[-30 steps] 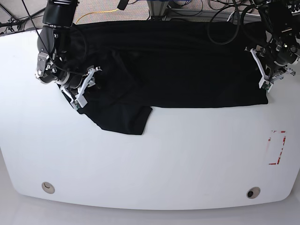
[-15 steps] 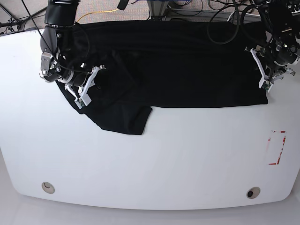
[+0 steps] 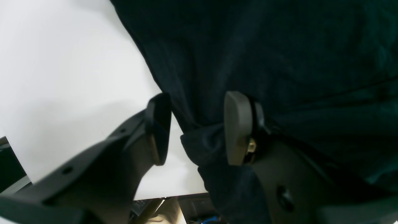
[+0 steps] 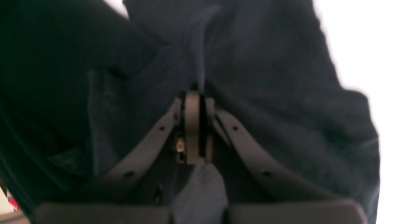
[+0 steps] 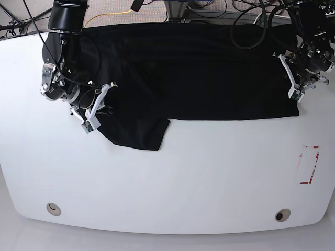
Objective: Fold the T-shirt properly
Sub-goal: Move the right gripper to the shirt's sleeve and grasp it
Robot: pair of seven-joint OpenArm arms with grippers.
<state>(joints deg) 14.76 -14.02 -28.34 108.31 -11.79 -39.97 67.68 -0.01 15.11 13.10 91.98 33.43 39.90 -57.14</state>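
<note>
Shirt (image 5: 209, 68) spread flat across far side of table (image 5: 172, 178). Right gripper (image 4: 196, 124) clenched on a fabric fold; left gripper (image 3: 196, 127) jaws parted above shirt's edge, not squeezing.

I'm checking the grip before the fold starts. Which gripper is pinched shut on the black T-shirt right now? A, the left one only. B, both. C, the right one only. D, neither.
C: the right gripper has its jaws pressed together with a fold of the T-shirt between them, while the left gripper stands open above the cloth's edge.
</note>
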